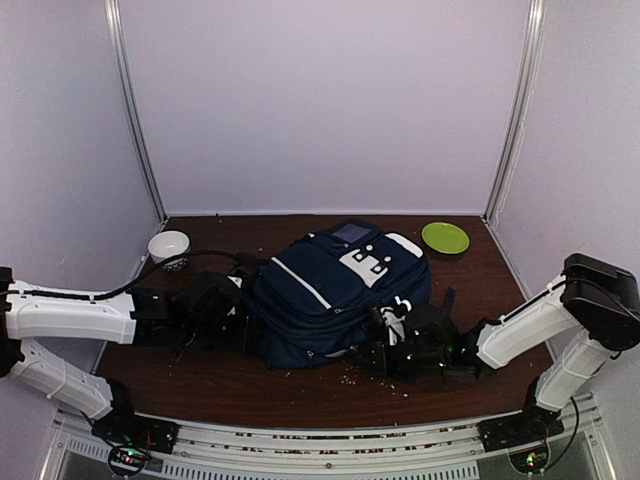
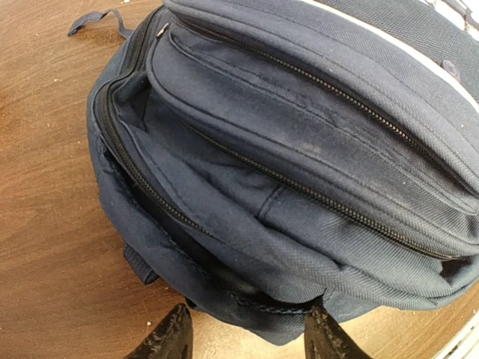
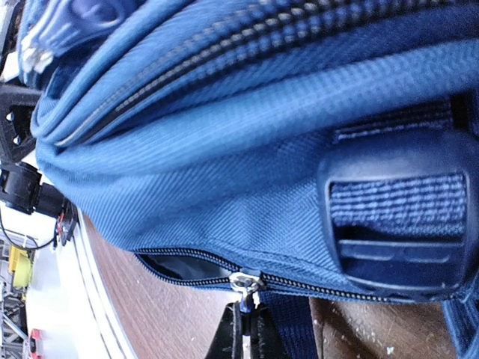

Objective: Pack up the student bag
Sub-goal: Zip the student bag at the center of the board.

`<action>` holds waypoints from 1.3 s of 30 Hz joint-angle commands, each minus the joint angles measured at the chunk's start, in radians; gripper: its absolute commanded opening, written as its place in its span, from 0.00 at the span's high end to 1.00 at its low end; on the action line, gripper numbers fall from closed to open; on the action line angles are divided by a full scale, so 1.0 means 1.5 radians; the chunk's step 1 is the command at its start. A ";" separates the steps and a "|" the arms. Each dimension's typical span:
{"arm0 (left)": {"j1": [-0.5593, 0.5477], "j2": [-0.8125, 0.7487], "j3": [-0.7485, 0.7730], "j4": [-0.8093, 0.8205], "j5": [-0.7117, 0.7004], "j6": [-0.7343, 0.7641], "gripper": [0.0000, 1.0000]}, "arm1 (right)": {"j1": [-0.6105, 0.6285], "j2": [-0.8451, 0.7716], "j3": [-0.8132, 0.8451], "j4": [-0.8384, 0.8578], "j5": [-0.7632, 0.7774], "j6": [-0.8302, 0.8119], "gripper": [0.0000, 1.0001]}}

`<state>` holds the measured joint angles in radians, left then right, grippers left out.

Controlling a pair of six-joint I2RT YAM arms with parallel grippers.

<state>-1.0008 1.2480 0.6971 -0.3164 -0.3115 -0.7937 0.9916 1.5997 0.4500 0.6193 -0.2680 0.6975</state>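
Nearest to the arms' bases, the right gripper (image 3: pixel 244 333) is pressed together on the small zip pull (image 3: pixel 245 288) at the low near side of the student bag (image 1: pixel 330 290), just beside a black strap buckle (image 3: pixel 397 217). A pinch on the tab and not on the cloth is prob. chosen because the slider runs only when it is drawn along its track. On one side of the slider the teeth are parted and a dark gap shows, on the other side they are joined. So I judge the step in hand is work on this zip; whether to open or to close it, I cannot tell. The bag lies flat in the middle of the worktop (image 1: pixel 300 400), white patch facing up, w/ some crumbs (image 1: pixel 350 378) on the wood in front of it. At the bag's left end the left gripper (image 2: pixel 251 340) is spread wide, w/ the rounded end of the bag between its two fingers. It does not seem to pinch anything, and I think it stands there as a stop, i.e. so the bag does not slide when the other arm pulls. In its view another zip gapes along the bag's end. Farther back, a white bowl (image 1: pixel 169 246) stands left of the bag and a green plate (image 1: pixel 445 237) near its far right corner, both well apart from the grippers.
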 commanded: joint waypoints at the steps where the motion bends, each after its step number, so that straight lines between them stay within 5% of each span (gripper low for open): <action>1: -0.001 0.013 0.023 0.007 -0.008 0.011 0.13 | 0.021 -0.035 0.027 -0.084 0.027 -0.053 1.00; 39: -0.001 0.015 -0.010 0.071 0.034 -0.004 0.15 | 0.155 0.050 0.239 -0.188 0.035 -0.106 1.00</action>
<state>-1.0008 1.2873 0.6998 -0.2584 -0.2672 -0.7910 1.1954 1.6588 0.7597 0.3218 -0.1860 0.5488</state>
